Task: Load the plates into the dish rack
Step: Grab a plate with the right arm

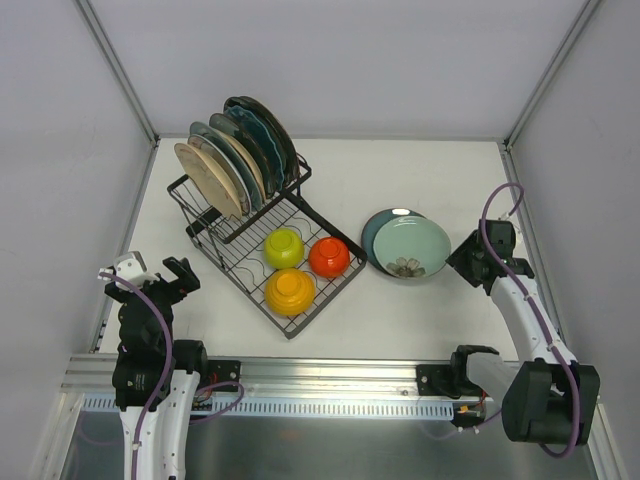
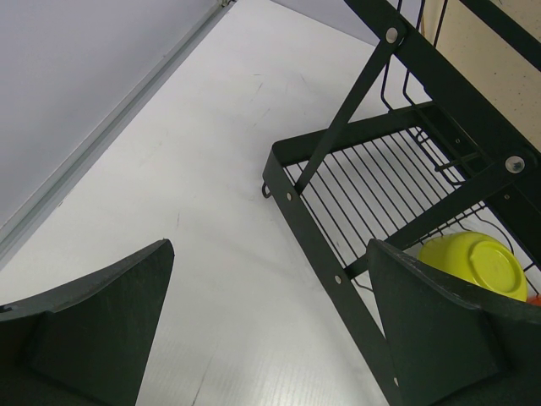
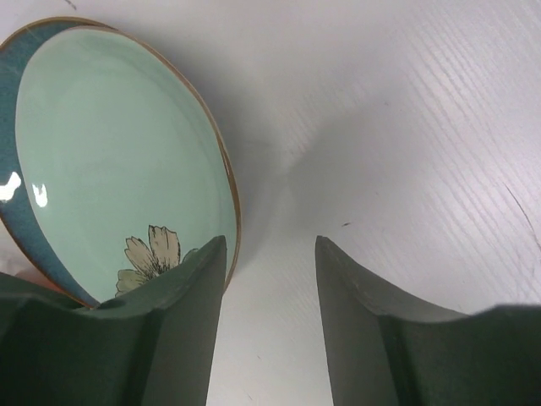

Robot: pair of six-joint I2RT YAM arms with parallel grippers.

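When going for the mint plate [image 3: 118,161], treat the rim as the only usable grip point. Sits just outside the left finger of the right gripper [image 3: 270,245], rim almost at that fingertip. Nothing between the jaws but bare table [image 3: 406,127]. Medium gap there, holding nothing.

Lies flat on a blue plate [image 3: 10,101], so likely stands a bit proud at the edge. Use that.

- Shift sideways toward the plate to bring the rim between the jaws, one finger inside the lip, the other outside.
- Go low enough to bite below the lip, not skate over the glaze.
- Clamp firmly: looks slick, and will probably hang heavy off-centre once lifted.
- Lift slowly and check for dragging the blue plate along.
- Carry to the rack [image 1: 215,250], well off to the left of these jaws, clearing the red bowl [image 1: 329,257] on the way.
- Aim for a slot in front of the standing plates [image 1: 235,160]. Can't confirm the free slot count from above.
- Tilt upright before lowering and avoid clipping the neighbours.

Left gripper [image 2: 270,245]: spread wide, empty. Rack corner just ahead of its jaws, yellow bowl [image 2: 473,266] beyond the right finger. Keep parked unless needed to steady the rack.
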